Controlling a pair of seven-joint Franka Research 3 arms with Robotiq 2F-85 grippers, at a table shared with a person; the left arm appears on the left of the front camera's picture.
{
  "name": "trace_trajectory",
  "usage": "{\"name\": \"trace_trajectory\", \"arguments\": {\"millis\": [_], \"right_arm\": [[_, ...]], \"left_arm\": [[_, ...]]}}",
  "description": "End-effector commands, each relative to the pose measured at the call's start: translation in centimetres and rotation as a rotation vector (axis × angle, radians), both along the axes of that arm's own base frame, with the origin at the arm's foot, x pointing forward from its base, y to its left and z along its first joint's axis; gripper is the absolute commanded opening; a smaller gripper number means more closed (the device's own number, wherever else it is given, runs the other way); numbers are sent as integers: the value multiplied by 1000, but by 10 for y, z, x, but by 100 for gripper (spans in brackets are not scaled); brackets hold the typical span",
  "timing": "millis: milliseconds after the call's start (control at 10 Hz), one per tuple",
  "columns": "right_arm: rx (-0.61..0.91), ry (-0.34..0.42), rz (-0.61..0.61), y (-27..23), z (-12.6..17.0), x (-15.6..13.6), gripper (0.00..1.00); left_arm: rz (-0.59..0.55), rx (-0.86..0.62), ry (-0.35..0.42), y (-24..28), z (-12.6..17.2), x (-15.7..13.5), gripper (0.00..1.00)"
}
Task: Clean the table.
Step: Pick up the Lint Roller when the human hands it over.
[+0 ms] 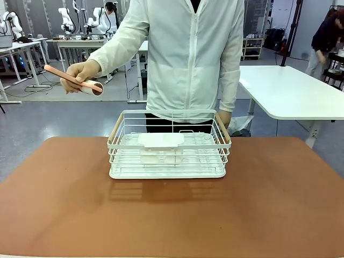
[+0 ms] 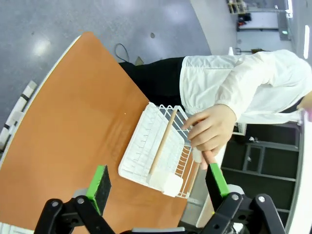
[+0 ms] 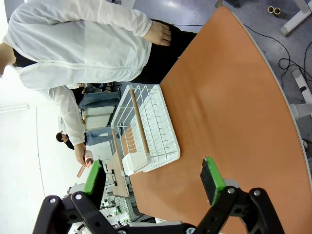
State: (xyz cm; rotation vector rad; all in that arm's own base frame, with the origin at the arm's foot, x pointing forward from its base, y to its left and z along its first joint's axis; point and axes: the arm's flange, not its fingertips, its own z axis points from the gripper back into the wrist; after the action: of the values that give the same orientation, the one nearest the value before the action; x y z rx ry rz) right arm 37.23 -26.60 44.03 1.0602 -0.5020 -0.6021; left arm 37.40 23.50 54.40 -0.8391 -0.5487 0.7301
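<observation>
The reddish-brown table (image 1: 172, 215) carries a white wire basket (image 1: 166, 173) at its far middle. Behind the basket stands a person in a white jacket. One raised hand (image 1: 80, 71) holds a pink-handled roller (image 1: 75, 79) in the air, left of the basket and off the table. From the left wrist, my left gripper (image 2: 158, 183) is open high above the table (image 2: 73, 122), with the basket (image 2: 141, 146) and the hand with the roller (image 2: 200, 156) beyond it. My right gripper (image 3: 152, 179) is open too, above the table (image 3: 224, 97) and basket (image 3: 156, 126).
A white plastic holder (image 1: 160, 141) sits inside the basket, which has wooden handles on both sides. A white-topped table (image 1: 290, 91) stands behind on the right. The person's other hand (image 1: 224, 117) hangs by the basket's far right corner.
</observation>
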Motion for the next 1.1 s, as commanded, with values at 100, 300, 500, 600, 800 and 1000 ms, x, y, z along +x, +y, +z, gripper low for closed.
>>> {"name": "trace_trajectory", "arguments": {"millis": [100, 300, 500, 600, 800, 1000], "right_arm": [[8, -22, 1, 0, 2, 0, 100], [8, -22, 1, 0, 2, 0, 100], [8, -22, 1, 0, 2, 0, 100], [8, -22, 1, 0, 2, 0, 100], [8, -22, 1, 0, 2, 0, 100], [8, -22, 1, 0, 2, 0, 100]], "left_arm": [[88, 27, 137, -68, 33, 28, 100], [81, 51, 174, -108, 34, 34, 100], [137, 42, 173, -128, 27, 36, 100], [157, 28, 180, -136, 22, 36, 100], [146, 7, 83, -146, 16, 40, 100], [136, -38, 100, -154, 11, 39, 100]]}}
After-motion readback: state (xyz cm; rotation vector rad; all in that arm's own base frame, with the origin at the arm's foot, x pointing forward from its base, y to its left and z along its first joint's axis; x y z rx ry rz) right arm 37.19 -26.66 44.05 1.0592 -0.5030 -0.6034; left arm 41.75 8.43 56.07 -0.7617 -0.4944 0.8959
